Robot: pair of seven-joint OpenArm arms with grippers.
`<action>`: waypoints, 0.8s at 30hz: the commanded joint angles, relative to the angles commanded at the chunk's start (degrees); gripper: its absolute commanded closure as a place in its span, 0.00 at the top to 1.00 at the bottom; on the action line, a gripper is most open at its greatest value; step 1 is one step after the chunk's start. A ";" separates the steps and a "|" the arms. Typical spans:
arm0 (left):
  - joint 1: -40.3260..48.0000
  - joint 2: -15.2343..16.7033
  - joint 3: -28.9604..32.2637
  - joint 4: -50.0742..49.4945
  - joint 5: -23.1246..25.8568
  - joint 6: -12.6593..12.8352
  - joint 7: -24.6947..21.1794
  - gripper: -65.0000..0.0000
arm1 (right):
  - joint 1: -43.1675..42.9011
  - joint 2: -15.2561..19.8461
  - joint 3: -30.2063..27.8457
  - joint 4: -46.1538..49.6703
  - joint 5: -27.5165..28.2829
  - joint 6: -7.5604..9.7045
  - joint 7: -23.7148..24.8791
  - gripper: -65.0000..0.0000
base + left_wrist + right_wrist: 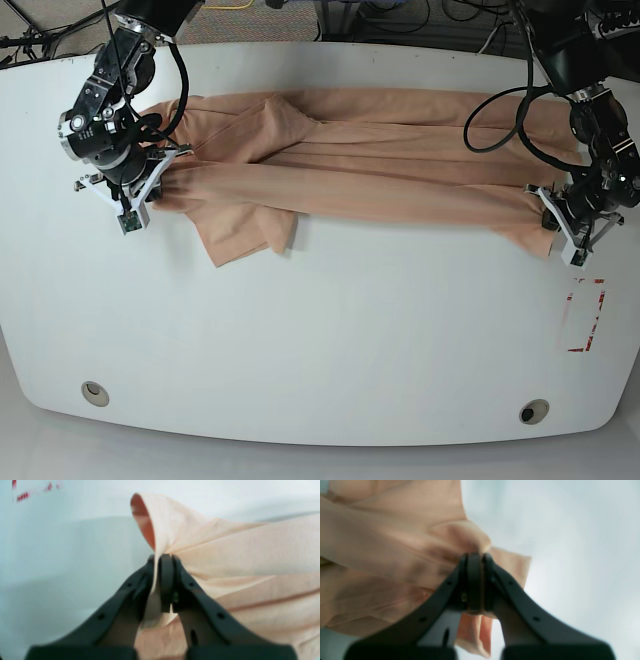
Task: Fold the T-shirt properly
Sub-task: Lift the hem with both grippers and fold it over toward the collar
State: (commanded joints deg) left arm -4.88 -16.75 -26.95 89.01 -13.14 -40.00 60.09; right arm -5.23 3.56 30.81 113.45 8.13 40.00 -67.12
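The T-shirt (350,165) lies stretched across the far half of the white table (320,340) in the base view, its long axis running side to side, from the arm at that view's left edge to the arm at its right edge. It is gathered into long lengthwise folds, so it reads as a narrow peach band rather than a flat spread garment. A sleeve hangs down toward the near side close to the view's left end, which suggests the shoulders are at that end and the hem at the other. The right gripper (475,557) is clamped on a bunched wad of the cloth at that end, its 2 dark fingers pressed together with fabric pinched between them and a flap spilling out below. The left gripper (163,558) is likewise closed on the cloth at the opposite end, a thin edge of fabric caught between its fingers and a cone-shaped fold standing up just beyond the tips. The table is a rounded white top with 2 round holes (95,393) near its front edge and a red tape outline (585,315) near the left gripper. Beyond the far edge, cables (60,30) lie on grey carpet.
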 joint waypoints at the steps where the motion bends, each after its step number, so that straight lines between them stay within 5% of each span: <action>1: 0.79 0.00 0.00 0.44 0.00 0.00 0.00 0.01 | -0.35 -0.26 0.53 0.00 0.00 0.00 0.00 0.00; 17: 9.49 -1.41 -2.81 6.77 0.26 0.00 8.53 0.03 | -3.60 -2.02 1.32 0.00 0.00 0.00 0.00 0.03; 21: 10.46 -1.58 -2.81 6.86 0.44 0.00 8.88 0.05 | -4.04 -2.37 1.32 0.00 -0.09 0.00 0.00 0.17; 24: 11.87 -1.67 -2.55 6.95 0.44 0.00 8.88 0.18 | -4.22 -2.37 1.41 0.00 -0.09 0.00 0.00 0.39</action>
State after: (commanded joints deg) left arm 6.99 -18.42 -29.49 95.96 -12.70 -40.00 68.97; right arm -9.45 1.19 32.22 113.45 8.04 40.00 -67.12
